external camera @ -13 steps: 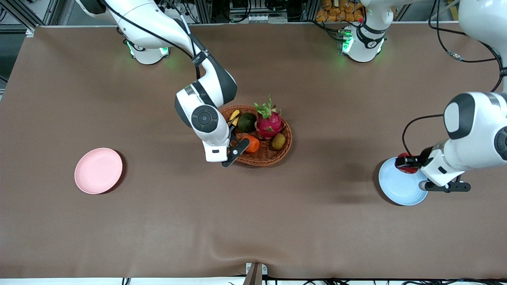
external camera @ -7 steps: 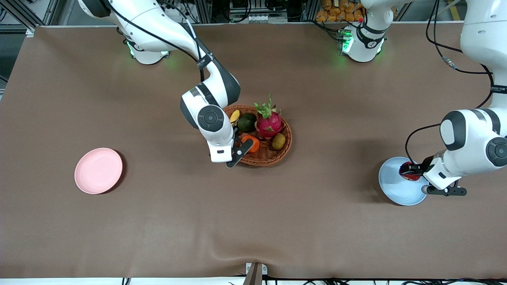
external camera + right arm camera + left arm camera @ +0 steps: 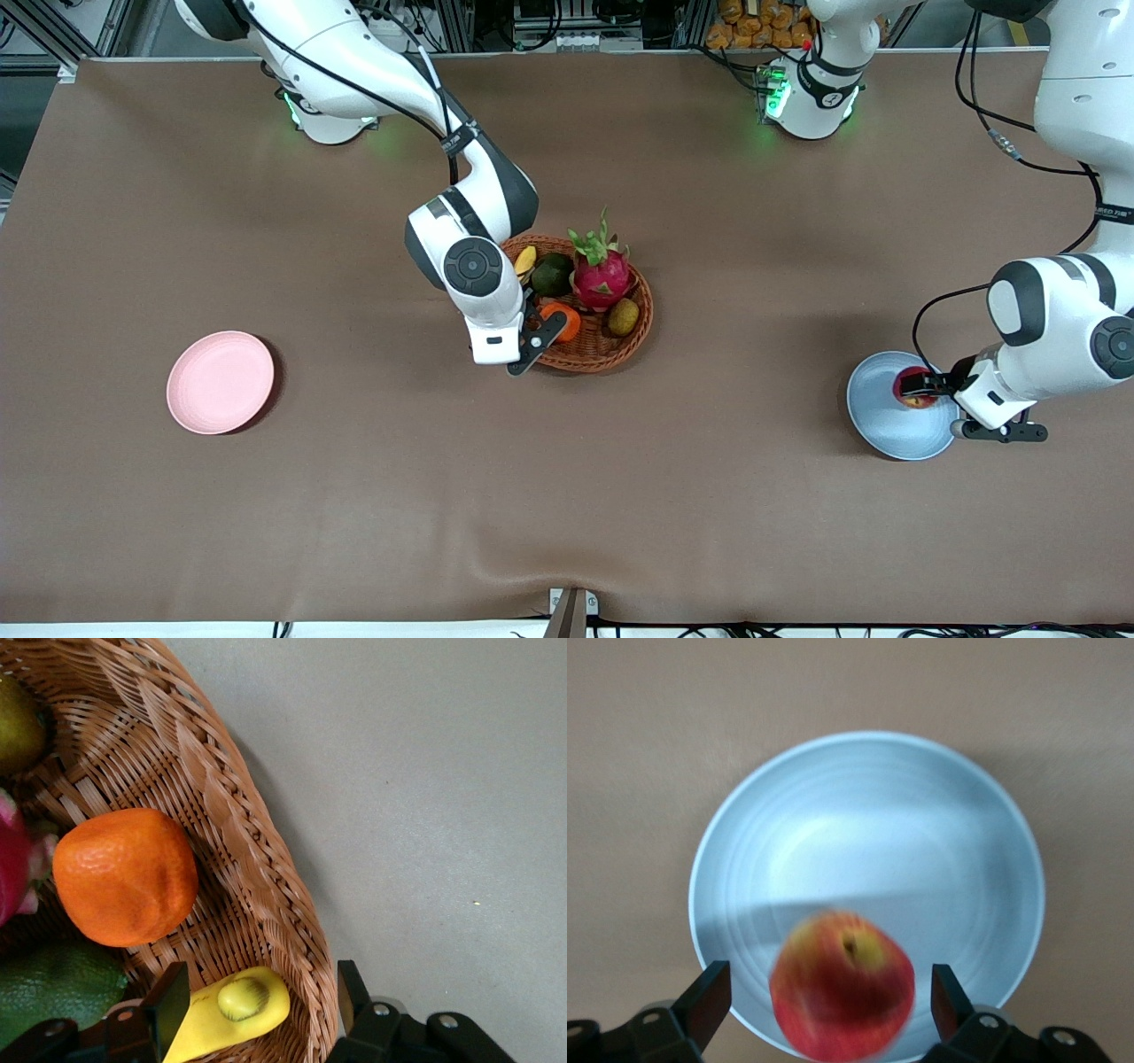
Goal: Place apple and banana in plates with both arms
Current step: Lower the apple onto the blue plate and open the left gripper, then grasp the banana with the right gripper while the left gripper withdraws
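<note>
Our left gripper [image 3: 824,1005], fingers apart, leaves the apple [image 3: 842,985] near the blue plate [image 3: 868,797] rim, so it may roll off; our right gripper [image 3: 257,997], fingers apart around the banana [image 3: 226,1014], may slip.

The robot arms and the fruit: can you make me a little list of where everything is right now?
apple: in the blue plate, let go
left gripper: open, fingers either side of the apple
banana: in the basket, by its rim
right gripper: fingers astride the banana's end
pink plate: toward the right arm's end of the table
also in basket: orange, dragon fruit
</note>
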